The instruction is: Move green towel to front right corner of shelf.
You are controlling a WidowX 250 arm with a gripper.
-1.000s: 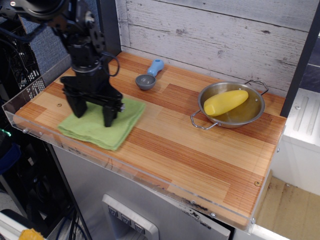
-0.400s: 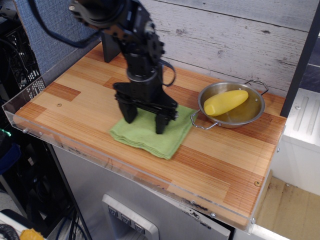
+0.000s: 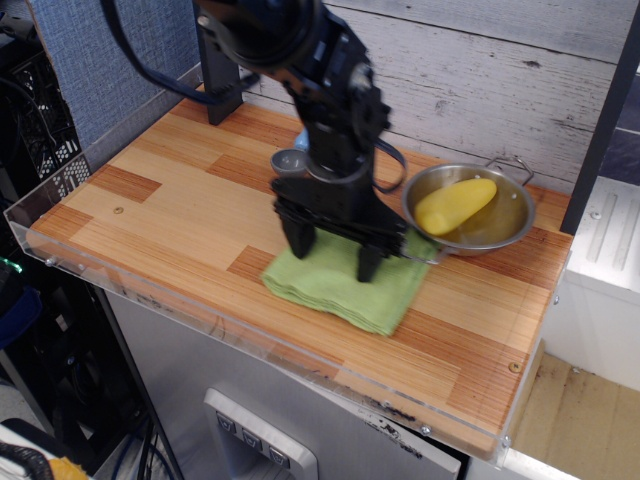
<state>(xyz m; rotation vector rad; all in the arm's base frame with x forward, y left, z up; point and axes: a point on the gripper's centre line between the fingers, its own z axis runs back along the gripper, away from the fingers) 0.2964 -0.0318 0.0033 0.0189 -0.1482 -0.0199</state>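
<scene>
The green towel (image 3: pixel 338 288) lies flat on the shelf (image 3: pixel 170 205), right of centre and near the front edge. Its right corner touches or slips under the rim of the steel pan. My gripper (image 3: pixel 333 255) points straight down over the towel's back half. Its two black fingers (image 3: pixel 368 262) stand wide apart with their tips pressed on the cloth. The jaws are open, and no fold of the towel is pinched between them.
A steel pan (image 3: pixel 505 228) holding a yellow vegetable (image 3: pixel 455 205) sits at the back right. A grey scoop (image 3: pixel 288 160) with a blue handle is partly hidden behind my arm. A clear acrylic rim (image 3: pixel 200 300) runs along the front edge. The front right corner (image 3: pixel 470 370) is bare wood.
My gripper has slid from the left end of the shelf to right of centre, dragging the towel along under its fingertips. The towel now reaches the pan.
</scene>
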